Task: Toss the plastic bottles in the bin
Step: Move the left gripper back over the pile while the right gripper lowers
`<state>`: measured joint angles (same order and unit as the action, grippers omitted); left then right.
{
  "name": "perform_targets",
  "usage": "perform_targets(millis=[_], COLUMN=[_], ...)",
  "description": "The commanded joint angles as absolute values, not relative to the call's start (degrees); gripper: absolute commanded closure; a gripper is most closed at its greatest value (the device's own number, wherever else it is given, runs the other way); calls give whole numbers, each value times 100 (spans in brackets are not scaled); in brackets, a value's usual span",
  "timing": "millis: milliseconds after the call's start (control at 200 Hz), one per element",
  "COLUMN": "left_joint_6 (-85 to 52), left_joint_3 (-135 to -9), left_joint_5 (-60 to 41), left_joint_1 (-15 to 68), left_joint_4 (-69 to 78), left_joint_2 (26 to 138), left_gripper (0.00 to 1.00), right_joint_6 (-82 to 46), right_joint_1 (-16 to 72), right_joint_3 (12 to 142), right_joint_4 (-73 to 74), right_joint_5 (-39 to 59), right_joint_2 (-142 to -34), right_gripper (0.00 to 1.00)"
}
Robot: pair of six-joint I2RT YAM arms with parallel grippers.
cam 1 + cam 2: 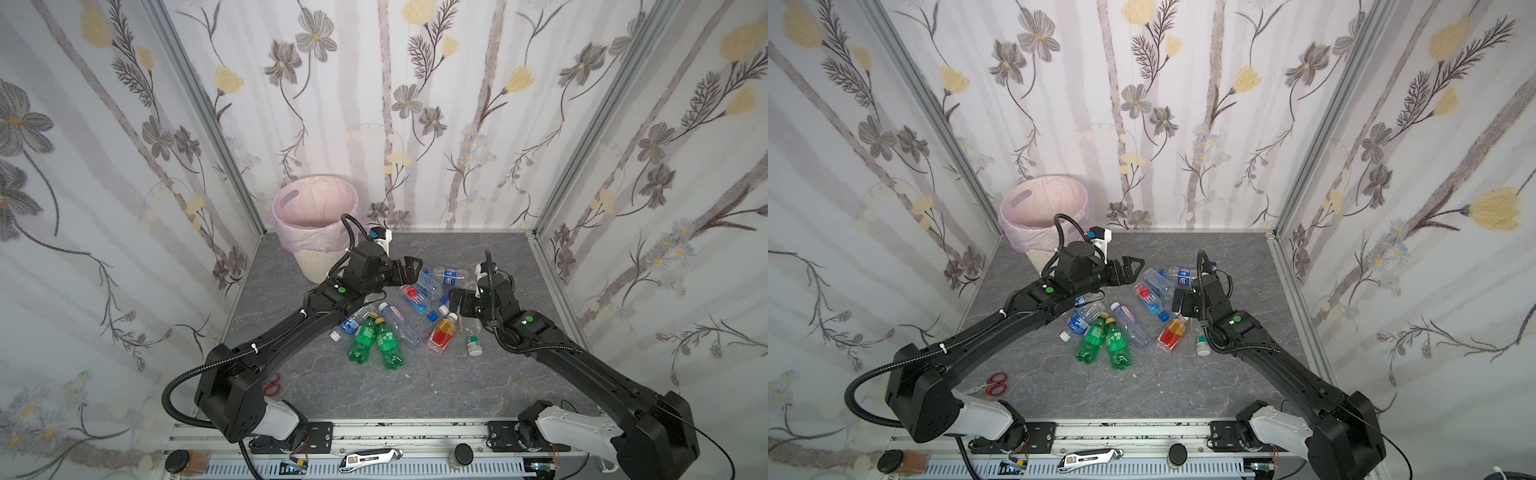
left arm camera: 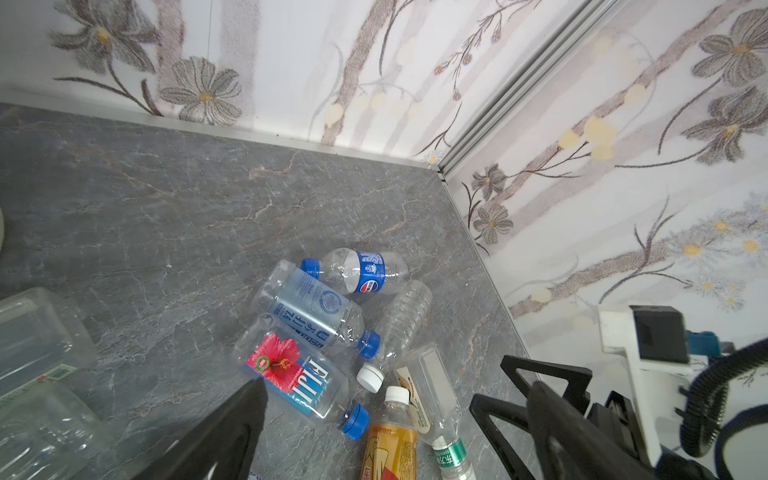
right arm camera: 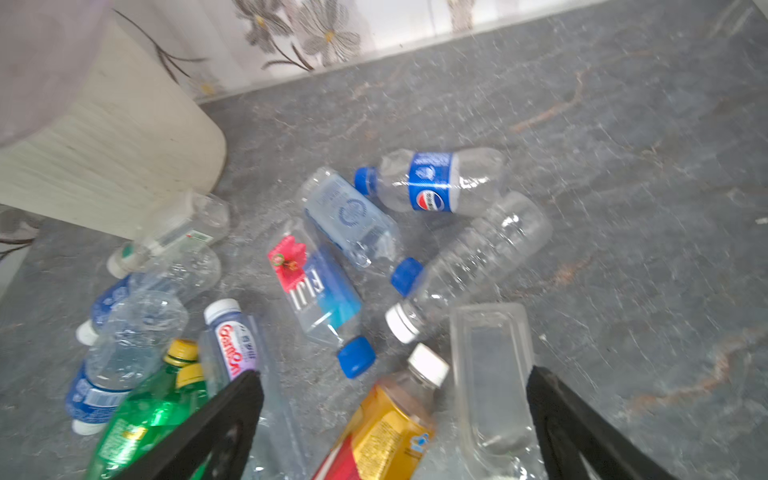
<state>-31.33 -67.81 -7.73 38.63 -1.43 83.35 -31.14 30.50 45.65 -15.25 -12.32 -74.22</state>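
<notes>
A robot test cell dressed up as a home corner.
We see floral wallpaper panels (image 1: 415,104) held in bare aluminium posts (image 1: 198,95), a grey stone-look tabletop (image 1: 415,386), and along its near edge an aluminium rail (image 1: 415,432) carrying two black robot arms (image 1: 266,345), with a utility knife (image 1: 370,457) just in front.

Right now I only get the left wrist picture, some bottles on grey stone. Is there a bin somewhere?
Observer: Yes, the bin stands in the far left corner of the table, pink-lined.
Operator: Anything in it?
Observer: I see no bottle inside, though its bottom is hidden.
Operator: More bottles beyond mine?
Observer: Two green bottles with yellow caps lie side by side, toward the table's near edge.
</notes>
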Motion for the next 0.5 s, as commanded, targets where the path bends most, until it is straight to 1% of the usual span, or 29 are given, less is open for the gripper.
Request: perform_targets(millis=[0,115,325,495], left_joint_6=[-3212,-3294,-3451,-3542], left_joint_3=[-6726,-6640,-6479,-6469], left_joint_5=[-726,-773,-829,-895], left_joint_1=[3967,4063,4164,4192], left_joint_4=[172,293,481,545], left_joint_2=[8418,8503,8579,8658], left_gripper=[0,0,0,0], right_joint_6=[-3354,-3420,-3438,-3493], right_joint_1=[2901,2702,2466,2330], right_joint_3=[4362,3920,3687,3641], right_joint_4=[-1599,-1617,-1478,-1184], right_joint_5=[-1080,-1013,-867,-577], right_joint_2=[-7392,-7433,-7838,-8300], right_gripper=[0,1,3,10])
